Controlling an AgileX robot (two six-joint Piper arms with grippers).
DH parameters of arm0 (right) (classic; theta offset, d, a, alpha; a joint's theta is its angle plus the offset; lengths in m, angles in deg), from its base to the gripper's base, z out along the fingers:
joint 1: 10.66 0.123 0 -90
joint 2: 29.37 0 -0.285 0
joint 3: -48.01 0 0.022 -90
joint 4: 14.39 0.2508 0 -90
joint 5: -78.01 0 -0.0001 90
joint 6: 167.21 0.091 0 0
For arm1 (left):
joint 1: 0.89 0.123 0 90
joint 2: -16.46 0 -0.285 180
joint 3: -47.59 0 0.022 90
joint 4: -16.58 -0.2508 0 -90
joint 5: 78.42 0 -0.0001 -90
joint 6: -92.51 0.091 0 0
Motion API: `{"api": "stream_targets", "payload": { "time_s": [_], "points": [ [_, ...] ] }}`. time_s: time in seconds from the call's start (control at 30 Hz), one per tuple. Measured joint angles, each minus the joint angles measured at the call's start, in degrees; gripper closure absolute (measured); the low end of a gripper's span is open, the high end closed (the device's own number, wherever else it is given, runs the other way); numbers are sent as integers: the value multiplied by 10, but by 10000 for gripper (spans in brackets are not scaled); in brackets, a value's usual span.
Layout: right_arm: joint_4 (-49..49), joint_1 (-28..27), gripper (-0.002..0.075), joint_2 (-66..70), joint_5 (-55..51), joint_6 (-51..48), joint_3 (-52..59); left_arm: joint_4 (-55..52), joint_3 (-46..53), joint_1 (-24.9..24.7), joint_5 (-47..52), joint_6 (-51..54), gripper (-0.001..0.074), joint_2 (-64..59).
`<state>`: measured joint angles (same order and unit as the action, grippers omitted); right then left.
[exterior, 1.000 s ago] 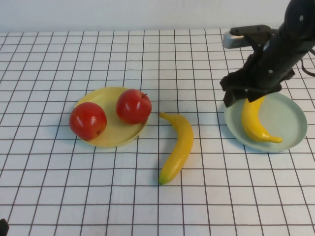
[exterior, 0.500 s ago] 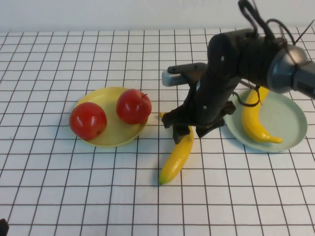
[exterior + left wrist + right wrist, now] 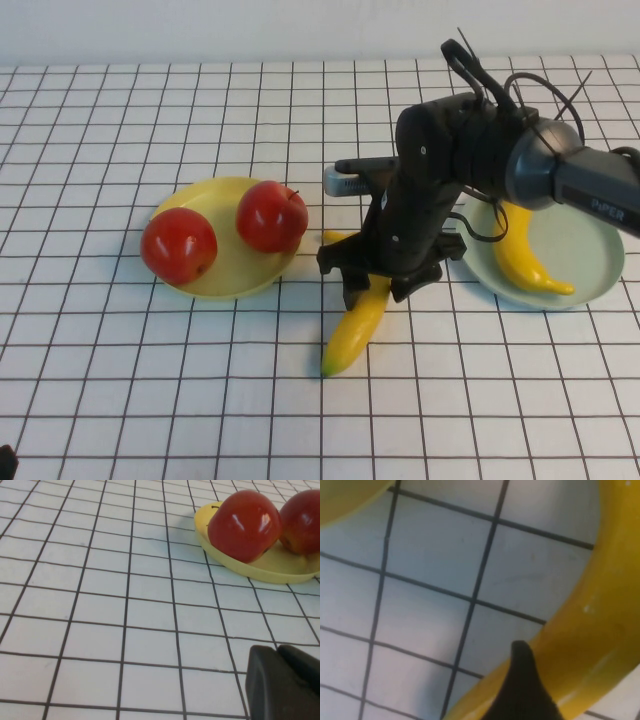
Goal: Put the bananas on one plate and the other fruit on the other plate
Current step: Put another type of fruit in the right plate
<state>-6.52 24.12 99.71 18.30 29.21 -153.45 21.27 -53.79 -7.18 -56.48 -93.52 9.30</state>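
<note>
High view: white counter w/ black grid lines. Pale yellow round plate sits left of centre, two glossy red apples on it, side by side. Pale blue-green round plate near counter's right edge, one smooth yellow banana lying in it. Second yellow banana lies on bare counter betw. the two plates, nearer the yellow one. Right claw is down over that banana's upper half, jaws spread wide, one each side of it; not closed on it. Left claw only a dark sliver at counter's near left corner.

Left wrist view: left claw closed, empty, low over counter; yellow plate and both apples well apart from it.

Right wrist view: dark fingertip touching or just beside the counter banana; can't tell which. Yellow plate rim in one corner.
</note>
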Motion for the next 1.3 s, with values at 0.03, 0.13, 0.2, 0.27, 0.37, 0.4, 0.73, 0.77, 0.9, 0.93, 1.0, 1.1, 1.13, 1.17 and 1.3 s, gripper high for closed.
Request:
{"api": "stream_targets", "payload": {
  "time_s": [0.03, 0.13, 0.2, 0.27, 0.37, 0.4, 0.73, 0.77, 0.9, 0.93, 1.0, 1.1, 1.13, 1.17, 1.3],
  "points": [
    [0, 0, 294, 1, 1, 4, 0, 0, 0, 0, 0, 0, 739, 0],
    [1, 0, 321, 4, 9, 14, 0, 0, 0, 0, 0, 0, 739, 0],
    [2, 0, 346, 6, 17, 16, 0, 0, 0, 0, 0, 0, 739, 0],
    [2, 0, 370, 7, 22, 18, 0, 0, 0, 0, 0, 0, 739, 0],
    [-1, 0, 393, 7, 26, 20, -1, 0, 0, 0, 0, 0, 739, 0],
    [-1, 0, 394, 7, 26, 20, -1, 0, 0, 0, 0, 0, 739, 0],
    [-93, -14, 455, -41, -26, 7, 2, 0, 0, 0, 0, 0, 740, 0],
    [-100, -21, 455, -57, -29, 4, 5, 0, 0, 0, 0, 0, 740, 0],
    [-108, -60, 455, -120, -30, 1, 32, 0, 0, 0, 0, 0, 739, 0],
    [-110, -70, 455, -134, -29, 1, 43, 0, 0, 0, 0, 0, 739, 0],
    [-111, -98, 455, -163, -18, 1, 68, 0, 0, 0, 0, 0, 739, 0],
    [-112, -145, 455, -202, 3, 1, 111, 0, 0, 0, 0, 0, 740, 0],
    [-112, -163, 455, -210, 10, 0, 124, 0, 0, 0, 0, 0, 740, 0],
    [-111, -182, 455, -213, 17, -1, 135, 0, 0, 0, 0, 0, 740, 0],
    [-89, -244, 455, -210, 56, -11, 167, 0, 0, 0, 0, 0, 740, 0]
  ]
}}
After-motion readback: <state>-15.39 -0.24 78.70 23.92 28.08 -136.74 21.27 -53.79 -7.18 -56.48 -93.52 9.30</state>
